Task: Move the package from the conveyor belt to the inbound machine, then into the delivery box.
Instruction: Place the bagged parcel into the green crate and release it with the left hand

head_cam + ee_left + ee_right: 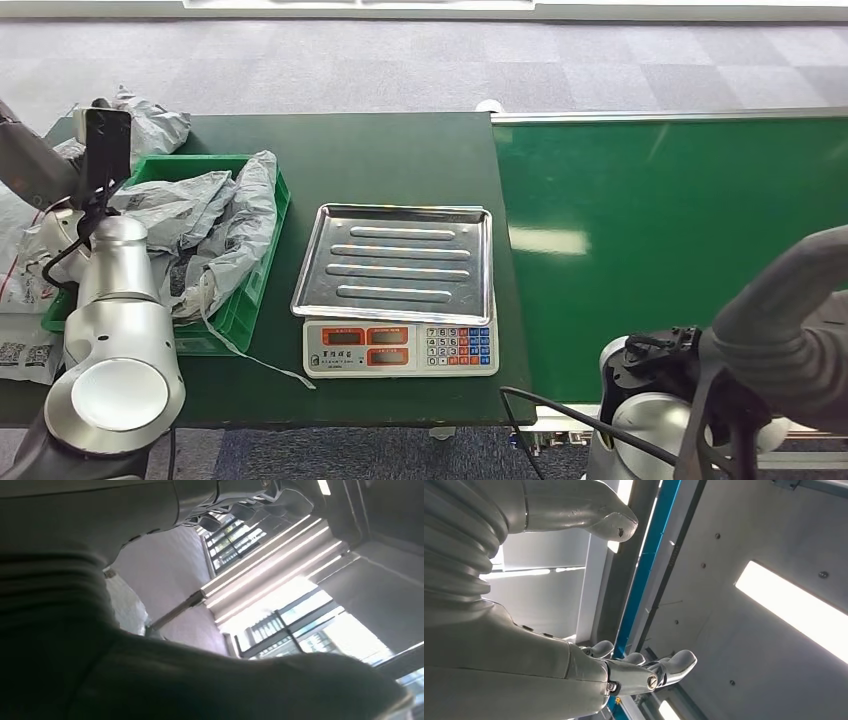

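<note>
At the far left, the left robot hand [215, 680] lies dark and close to the lens; I cannot tell how its fingers stand. Grey packages [205, 225] fill the green box [262, 270] on the dark worktop [390, 150]. Right of it sits the scale [400, 300], then the green conveyor belt [670, 250]. The right robot hand [624, 672], fingers spread, holding nothing, points up at the ceiling, well apart from the packages.

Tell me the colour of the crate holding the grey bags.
Green: the crate is a green plastic one, clearest in the head view.
</note>
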You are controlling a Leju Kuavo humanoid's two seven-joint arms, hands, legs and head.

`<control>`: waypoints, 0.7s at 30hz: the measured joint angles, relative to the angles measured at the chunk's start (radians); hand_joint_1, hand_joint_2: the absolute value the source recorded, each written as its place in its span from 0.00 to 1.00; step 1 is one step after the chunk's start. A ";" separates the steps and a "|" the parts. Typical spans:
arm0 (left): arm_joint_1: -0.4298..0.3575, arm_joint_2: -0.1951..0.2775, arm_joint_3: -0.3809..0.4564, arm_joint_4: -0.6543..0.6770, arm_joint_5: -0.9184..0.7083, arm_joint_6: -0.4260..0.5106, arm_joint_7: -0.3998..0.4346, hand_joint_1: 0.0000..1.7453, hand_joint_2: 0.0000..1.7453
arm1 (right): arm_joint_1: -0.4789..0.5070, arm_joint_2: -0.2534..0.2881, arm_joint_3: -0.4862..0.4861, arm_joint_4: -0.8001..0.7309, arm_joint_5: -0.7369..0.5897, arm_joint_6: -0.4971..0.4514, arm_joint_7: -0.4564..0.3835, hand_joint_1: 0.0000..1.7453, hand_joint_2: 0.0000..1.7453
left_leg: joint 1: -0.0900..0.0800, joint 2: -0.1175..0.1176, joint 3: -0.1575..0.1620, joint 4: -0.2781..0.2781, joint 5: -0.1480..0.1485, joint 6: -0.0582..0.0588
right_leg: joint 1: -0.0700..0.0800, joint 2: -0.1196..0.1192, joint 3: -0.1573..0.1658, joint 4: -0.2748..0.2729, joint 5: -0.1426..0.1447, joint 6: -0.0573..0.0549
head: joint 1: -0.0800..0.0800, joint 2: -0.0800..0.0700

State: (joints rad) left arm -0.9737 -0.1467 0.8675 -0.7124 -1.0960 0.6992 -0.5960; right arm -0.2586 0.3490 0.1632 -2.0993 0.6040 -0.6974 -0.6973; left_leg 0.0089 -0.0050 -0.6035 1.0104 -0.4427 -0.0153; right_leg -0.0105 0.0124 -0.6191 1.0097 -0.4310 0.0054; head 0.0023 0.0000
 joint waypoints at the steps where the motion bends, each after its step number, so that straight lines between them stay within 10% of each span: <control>1: 0.012 -0.006 -0.023 -0.032 0.119 0.000 -0.044 0.00 0.00 | 0.000 0.000 0.000 0.000 -0.003 0.000 0.000 0.00 1.00 | 0.000 0.000 0.000 0.000 0.000 0.000 | 0.000 0.000 0.000 0.000 0.000 0.000 | 0.000 0.000; 5: 0.124 -0.030 -0.255 -0.281 0.667 -0.002 -0.104 0.00 0.00 | 0.000 0.000 -0.005 0.003 -0.015 0.000 0.005 0.00 1.00 | 0.000 -0.001 -0.001 0.000 0.000 0.000 | 0.000 0.000 0.000 0.000 -0.001 0.000 | 0.000 0.000; 9: 0.211 -0.038 -0.497 -0.486 0.853 -0.020 -0.108 0.00 1.00 | 0.001 0.000 -0.005 0.012 -0.024 0.000 0.021 0.00 1.00 | 0.000 -0.009 -0.003 0.000 0.000 0.000 | 0.000 -0.008 0.002 0.000 -0.003 0.002 | 0.000 0.000; 17: 0.464 -0.068 -0.826 -0.816 0.976 -0.530 -0.040 0.00 1.00 | 0.047 -0.027 0.073 0.128 -0.295 0.019 0.005 0.00 1.00 | -0.001 -0.006 -0.001 0.000 -0.002 0.001 | -0.001 -0.006 0.002 0.000 -0.004 0.002 | 0.000 0.000; 21: 0.601 -0.071 -0.983 -0.912 1.039 -0.786 -0.070 0.00 1.00 | 0.081 -0.059 0.147 0.200 -0.421 0.181 0.000 0.00 1.00 | -0.001 -0.006 -0.002 0.000 -0.003 0.000 | -0.001 -0.006 0.001 0.000 -0.005 0.002 | 0.000 0.000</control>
State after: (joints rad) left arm -0.3731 -0.2177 -0.1159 -1.6241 -0.0566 -0.0870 -0.6657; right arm -0.1774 0.2898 0.3097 -1.8989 0.1826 -0.5166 -0.6969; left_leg 0.0080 -0.0113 -0.6051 1.0104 -0.4462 -0.0155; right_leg -0.0114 0.0067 -0.6181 1.0094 -0.4355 0.0074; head 0.0023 0.0000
